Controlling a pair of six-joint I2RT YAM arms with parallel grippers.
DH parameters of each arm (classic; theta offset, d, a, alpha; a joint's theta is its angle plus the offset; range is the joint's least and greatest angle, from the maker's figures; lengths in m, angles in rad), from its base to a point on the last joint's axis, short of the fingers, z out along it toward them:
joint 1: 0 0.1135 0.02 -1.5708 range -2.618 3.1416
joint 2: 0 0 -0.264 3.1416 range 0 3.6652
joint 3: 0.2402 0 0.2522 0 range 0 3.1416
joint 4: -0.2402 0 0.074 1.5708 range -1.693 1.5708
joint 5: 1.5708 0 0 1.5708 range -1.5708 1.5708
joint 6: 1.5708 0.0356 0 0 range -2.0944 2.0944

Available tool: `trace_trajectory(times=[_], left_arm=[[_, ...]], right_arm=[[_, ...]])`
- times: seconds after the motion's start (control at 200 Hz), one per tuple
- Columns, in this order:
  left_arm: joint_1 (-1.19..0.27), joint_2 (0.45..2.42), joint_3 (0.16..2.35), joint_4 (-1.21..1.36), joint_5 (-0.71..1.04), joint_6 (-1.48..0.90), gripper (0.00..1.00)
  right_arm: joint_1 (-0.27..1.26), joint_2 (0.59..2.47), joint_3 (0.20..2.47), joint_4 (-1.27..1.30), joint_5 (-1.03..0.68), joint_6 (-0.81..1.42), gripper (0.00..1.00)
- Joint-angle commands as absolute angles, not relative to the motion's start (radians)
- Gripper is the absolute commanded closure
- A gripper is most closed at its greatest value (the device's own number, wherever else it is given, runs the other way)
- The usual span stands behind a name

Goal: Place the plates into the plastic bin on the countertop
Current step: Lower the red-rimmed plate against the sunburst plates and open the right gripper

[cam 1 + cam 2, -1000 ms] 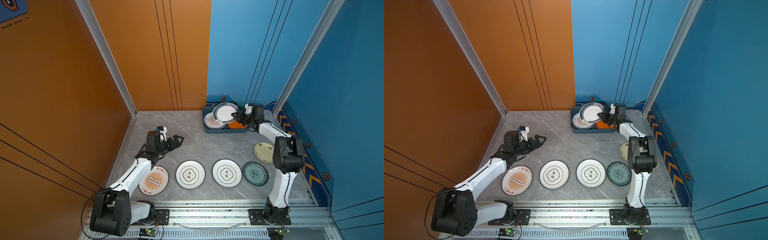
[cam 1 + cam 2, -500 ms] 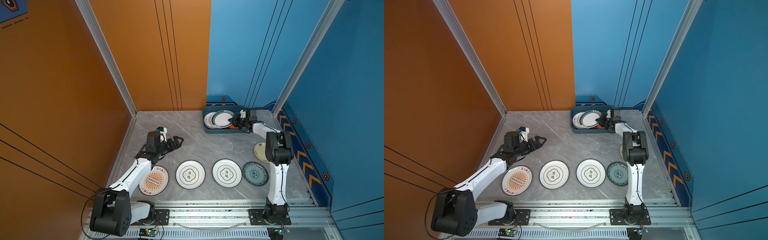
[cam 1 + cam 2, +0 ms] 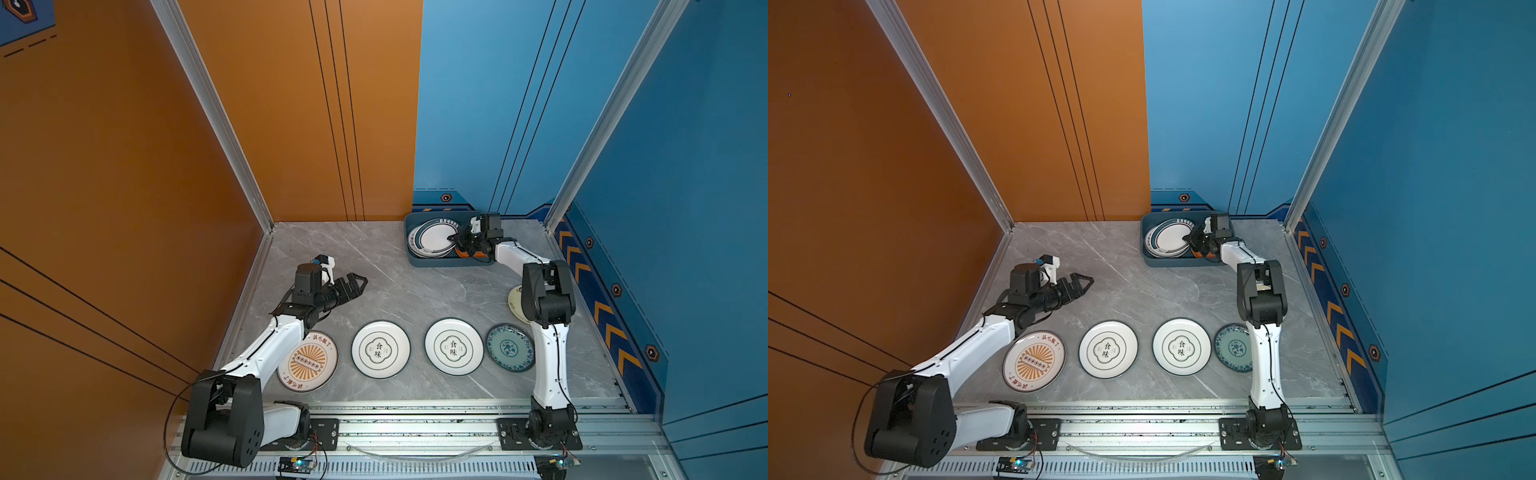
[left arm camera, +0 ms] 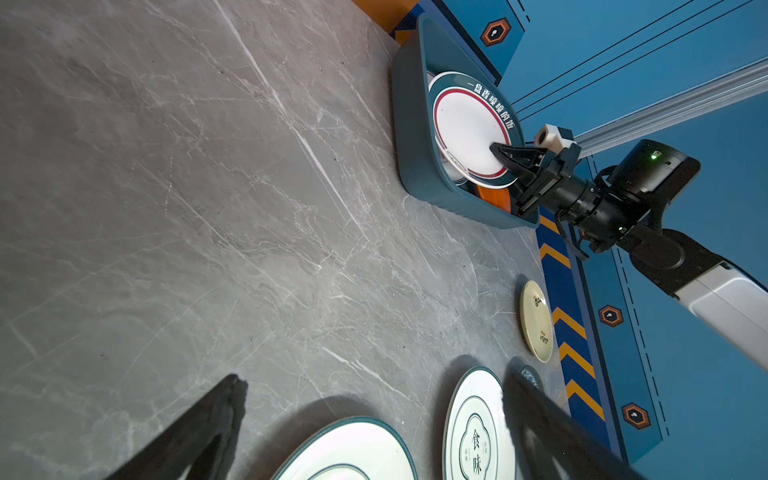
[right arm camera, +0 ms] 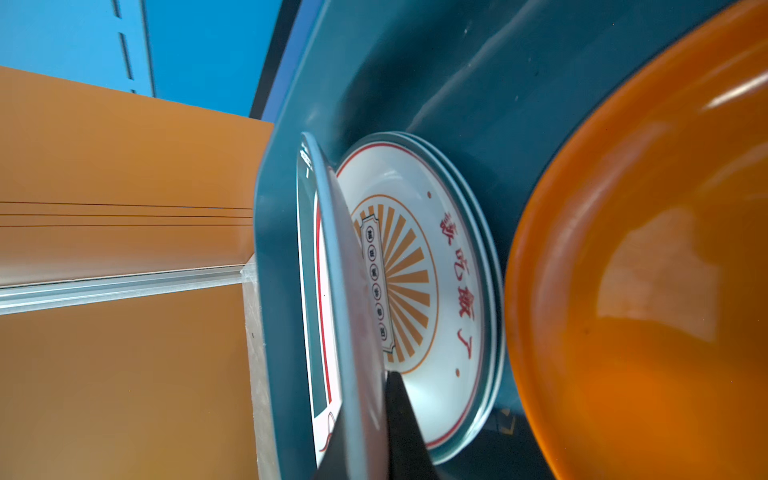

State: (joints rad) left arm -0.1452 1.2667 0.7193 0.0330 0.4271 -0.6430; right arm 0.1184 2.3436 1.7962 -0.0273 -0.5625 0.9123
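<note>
A: Pinching the dark-rimmed white round plate inside the dark teal plastic bin, far right, is the right gripper. The left gripper hovers, jaws spread.
B: Remaining?
A: Five round plates on the grey marble countertop.

**Legible markings.** Dark-rimmed plate in the plastic bin: white lettering 一盘香喷喷的饭 along the dark rim. Binned sunburst plate: red characters 該吃飯了 on the rim (the small characters in its central cartouche cannot be made out). Tabletop sunburst plate: the same four characters, printed twice on opposite sides of the rim. White emblem plate and its twin: 食味, stacked at the centre. Cream plate: dark marks, unreadable. Blue wall: orange chevrons and hexagon badges along its base.
</note>
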Motion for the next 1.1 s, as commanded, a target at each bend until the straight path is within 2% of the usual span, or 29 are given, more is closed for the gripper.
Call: trace_trajectory(times=[0.0,0.651,0.761,0.911,1.096], left_arm=[[-0.142,1.272,0.705,0.044,0.435,-0.620,0.02],[-0.141,1.288,0.698,0.063,0.454,-0.624,0.02],[-0.140,1.290,0.695,0.064,0.454,-0.624,0.02],[-0.142,1.295,0.693,0.067,0.457,-0.627,0.02],[-0.143,1.296,0.693,0.066,0.459,-0.627,0.02]], right_arm=[[0.124,2.355,1.852,-0.057,-0.537,0.891,1.00],[0.141,2.417,1.932,-0.135,-0.511,0.882,1.00],[0.143,2.428,1.947,-0.155,-0.512,0.877,0.92],[0.144,2.445,1.974,-0.185,-0.509,0.869,0.73],[0.149,2.445,2.006,-0.253,-0.479,0.830,0.62]])
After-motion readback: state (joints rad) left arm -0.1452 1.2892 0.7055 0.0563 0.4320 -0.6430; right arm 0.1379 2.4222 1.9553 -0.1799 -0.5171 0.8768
